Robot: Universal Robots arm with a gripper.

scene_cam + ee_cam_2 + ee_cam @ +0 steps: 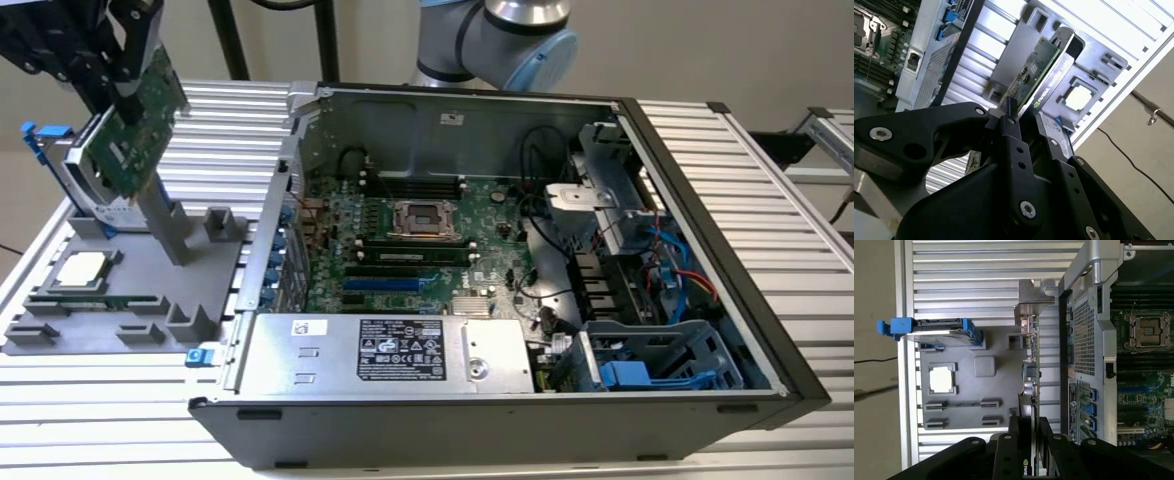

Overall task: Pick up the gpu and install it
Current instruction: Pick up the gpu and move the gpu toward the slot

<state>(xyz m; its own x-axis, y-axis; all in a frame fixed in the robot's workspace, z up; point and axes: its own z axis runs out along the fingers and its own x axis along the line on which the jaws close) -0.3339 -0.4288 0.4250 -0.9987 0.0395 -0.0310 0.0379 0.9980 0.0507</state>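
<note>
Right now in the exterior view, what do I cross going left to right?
In order: processor chip on the gray tray → gpu, clamped in the tool → motherboard inside the open case → blue drive caddy.

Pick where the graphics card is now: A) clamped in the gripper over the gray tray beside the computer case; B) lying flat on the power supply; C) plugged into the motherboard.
A: the gripper is shut on the graphics card, which hangs tilted over the gray tray, outside the computer case.
</note>
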